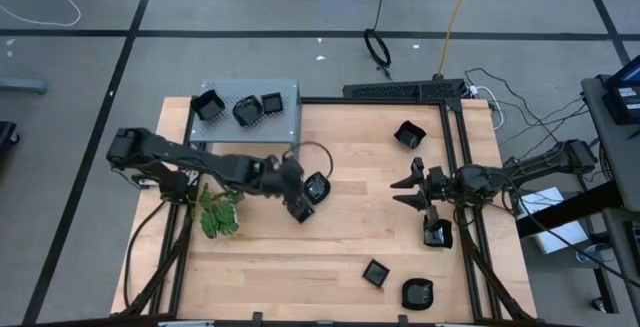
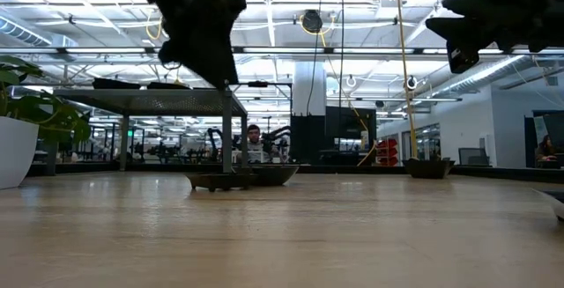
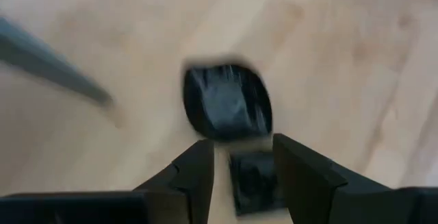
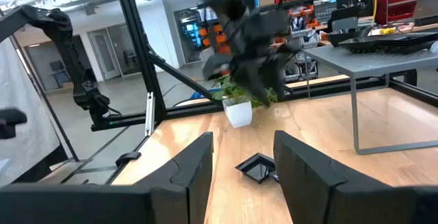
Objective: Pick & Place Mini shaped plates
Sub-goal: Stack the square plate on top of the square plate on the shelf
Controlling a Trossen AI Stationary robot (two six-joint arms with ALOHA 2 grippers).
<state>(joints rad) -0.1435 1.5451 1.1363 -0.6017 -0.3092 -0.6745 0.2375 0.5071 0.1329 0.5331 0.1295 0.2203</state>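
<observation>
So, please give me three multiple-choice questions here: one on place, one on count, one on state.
1. Where is the green plant? A) on the grey shelf B) on the table, left side C) on the floor
2. How many black plates lie on the shelf? A) one B) three C) six
3. The left gripper is: A) open B) shut on a plate C) out of view
Answers: 1 B, its leaves show at that edge; 2 B, three dark dishes there; 3 A, its wrist view shows fingers apart.
</observation>
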